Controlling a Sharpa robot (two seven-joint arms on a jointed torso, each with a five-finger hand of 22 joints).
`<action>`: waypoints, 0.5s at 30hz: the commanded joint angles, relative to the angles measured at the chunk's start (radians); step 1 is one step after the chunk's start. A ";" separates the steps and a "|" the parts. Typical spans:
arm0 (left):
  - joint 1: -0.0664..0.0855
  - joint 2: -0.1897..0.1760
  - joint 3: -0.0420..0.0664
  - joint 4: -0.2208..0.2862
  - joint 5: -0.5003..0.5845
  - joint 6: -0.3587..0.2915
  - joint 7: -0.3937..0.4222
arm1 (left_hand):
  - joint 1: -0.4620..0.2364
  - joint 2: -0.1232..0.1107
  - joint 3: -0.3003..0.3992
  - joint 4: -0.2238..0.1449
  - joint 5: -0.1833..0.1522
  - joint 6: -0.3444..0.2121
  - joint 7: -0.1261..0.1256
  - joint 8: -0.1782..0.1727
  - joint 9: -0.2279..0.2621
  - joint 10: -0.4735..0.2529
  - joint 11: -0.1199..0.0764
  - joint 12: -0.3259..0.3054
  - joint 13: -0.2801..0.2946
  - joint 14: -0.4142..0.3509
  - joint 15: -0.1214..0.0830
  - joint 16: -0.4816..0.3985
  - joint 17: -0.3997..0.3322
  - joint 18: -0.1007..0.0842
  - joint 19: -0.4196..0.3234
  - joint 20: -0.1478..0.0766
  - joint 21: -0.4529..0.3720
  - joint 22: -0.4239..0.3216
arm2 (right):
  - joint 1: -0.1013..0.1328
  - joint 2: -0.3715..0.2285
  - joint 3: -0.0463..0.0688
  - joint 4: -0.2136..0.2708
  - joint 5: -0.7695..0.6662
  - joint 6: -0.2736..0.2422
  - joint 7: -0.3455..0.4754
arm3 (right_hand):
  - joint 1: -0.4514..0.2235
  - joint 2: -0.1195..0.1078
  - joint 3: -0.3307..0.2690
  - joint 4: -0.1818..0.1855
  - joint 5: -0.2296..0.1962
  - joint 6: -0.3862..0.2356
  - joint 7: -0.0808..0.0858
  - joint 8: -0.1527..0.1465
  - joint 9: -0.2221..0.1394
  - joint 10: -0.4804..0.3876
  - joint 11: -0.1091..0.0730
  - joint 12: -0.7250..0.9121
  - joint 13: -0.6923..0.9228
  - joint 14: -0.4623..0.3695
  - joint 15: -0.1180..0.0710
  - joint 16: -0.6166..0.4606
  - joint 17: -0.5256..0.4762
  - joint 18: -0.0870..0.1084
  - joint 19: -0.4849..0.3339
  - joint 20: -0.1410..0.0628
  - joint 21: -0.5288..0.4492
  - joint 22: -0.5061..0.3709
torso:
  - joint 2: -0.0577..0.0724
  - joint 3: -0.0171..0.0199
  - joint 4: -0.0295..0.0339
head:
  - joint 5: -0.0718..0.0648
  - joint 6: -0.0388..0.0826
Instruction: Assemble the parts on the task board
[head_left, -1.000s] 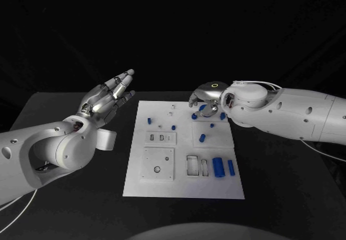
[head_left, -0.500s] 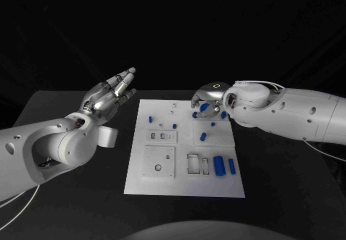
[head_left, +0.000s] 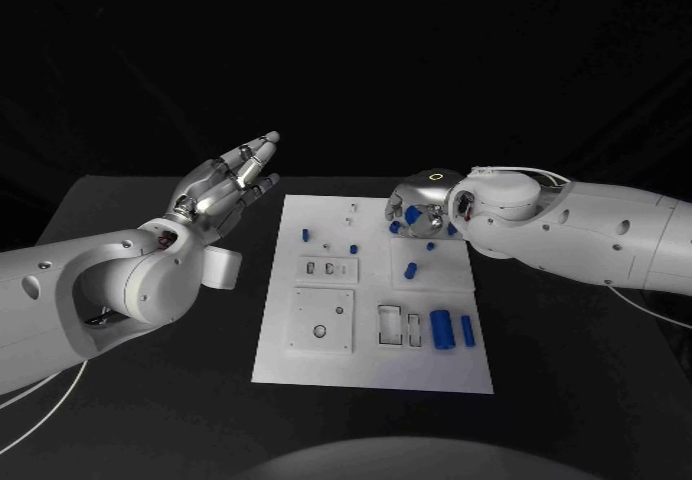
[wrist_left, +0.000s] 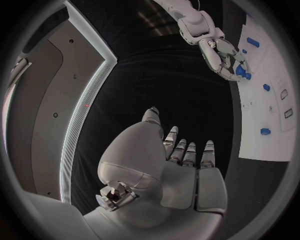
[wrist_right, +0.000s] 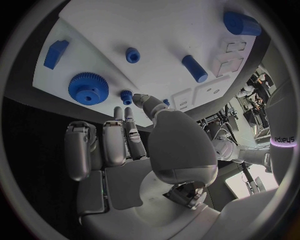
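Left robot hand (head_left: 224, 187): silver, raised over the black desk (head_left: 130, 400) left of the board, fingers straight and spread, holding nothing.

White rectangular task board (head_left: 372, 360): flat at mid-desk. On it, small blue plastic parts: a peg (head_left: 306, 235) near its left edge, a short cylinder (head_left: 411, 269) at centre, two longer cylinders (head_left: 440, 329) lying side by side toward the near right.

Right robot hand (head_left: 418, 210): above the board's far right corner, fingers loosely curled and apart, nothing gripped; a blue toothed gear (wrist_right: 88, 88) lies on the board beneath it.
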 joint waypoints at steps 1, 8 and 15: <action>0.001 0.001 0.001 0.002 -0.007 0.018 0.003 | 0.006 0.005 -0.002 0.003 0.005 0.008 0.001 0.006 0.002 -0.002 0.008 0.006 0.001 -0.001 0.007 -0.002 0.000 0.007 0.002 0.008 0.006 0.001 | -0.004 0.001 0.000 -0.004 -0.019 0.000 0.006 | 0.013 0.000 0.006 0.001 -0.015 -0.001 -0.007 -0.007 0.003 0.006 0.006 -0.007 -0.001 -0.009 0.000 -0.006 -0.002 0.003 -0.008 0.000 -0.004 0.111 | -0.001 0.0000 -0.0009 | 0.000 -0.004; 0.001 0.003 0.001 0.001 -0.007 0.020 0.001 | 0.008 0.007 -0.001 0.003 0.007 0.012 0.004 0.007 0.002 0.000 0.011 0.006 0.001 -0.001 0.010 -0.001 0.000 0.007 0.002 0.009 0.007 0.001 | -0.012 0.002 -0.001 -0.011 -0.018 -0.025 0.018 | 0.018 0.004 0.010 0.000 -0.033 0.001 -0.005 -0.009 0.010 0.018 0.004 -0.007 0.003 -0.012 -0.001 -0.009 -0.007 0.003 -0.010 0.001 -0.007 0.111 | -0.001 0.0009 -0.0014 | 0.003 -0.007; 0.001 0.004 0.001 0.000 -0.007 0.020 0.000 | 0.011 0.008 0.000 0.002 0.011 0.021 0.008 0.010 0.003 0.004 0.016 0.007 0.002 0.000 0.013 -0.001 0.001 0.007 0.002 0.011 0.007 0.002 | -0.016 0.006 -0.001 -0.019 -0.017 -0.034 0.025 | 0.027 0.011 0.017 -0.003 -0.027 0.010 -0.005 -0.004 0.018 0.028 0.002 -0.006 0.005 -0.023 -0.002 -0.017 -0.028 0.006 -0.019 0.000 -0.014 0.103 | -0.002 0.0010 -0.0015 | 0.001 -0.010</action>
